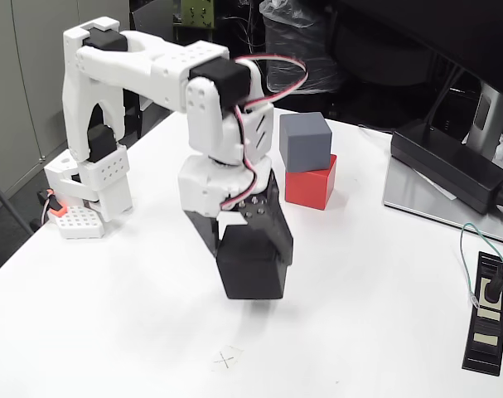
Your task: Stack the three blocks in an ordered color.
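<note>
From the fixed view, the white arm (152, 70) is reaching out over the white table (110, 315) and its gripper (249, 240) is clamping the black block (251, 269) between dark fingers, holding it clear of the tabletop with a faint shadow lying beneath. Behind it, toward the table's far side, the grey block (305, 141) is sitting on top of the red block (311, 184), turned a little askew so its corners are not lining up with the red one's. Off to the right, a long black power brick (446, 162) is resting near a monitor stand, and a small black strip (487, 315) with a green cable is lying near the table edge.
</note>
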Motion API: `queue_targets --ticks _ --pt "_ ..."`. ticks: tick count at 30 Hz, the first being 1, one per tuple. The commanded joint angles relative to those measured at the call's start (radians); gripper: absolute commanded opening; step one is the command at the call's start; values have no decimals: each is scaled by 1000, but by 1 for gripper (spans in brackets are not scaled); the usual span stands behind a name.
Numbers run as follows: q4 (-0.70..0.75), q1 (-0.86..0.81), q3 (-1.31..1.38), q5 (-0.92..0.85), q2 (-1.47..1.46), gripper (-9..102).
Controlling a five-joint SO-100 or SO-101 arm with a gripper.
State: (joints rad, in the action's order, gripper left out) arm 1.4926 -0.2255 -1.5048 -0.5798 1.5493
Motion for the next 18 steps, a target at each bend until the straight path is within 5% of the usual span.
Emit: queue_targets --ticks 1,18 --pt "63 52 55 12 121 -1" --pt "91 308 103 17 529 -1"
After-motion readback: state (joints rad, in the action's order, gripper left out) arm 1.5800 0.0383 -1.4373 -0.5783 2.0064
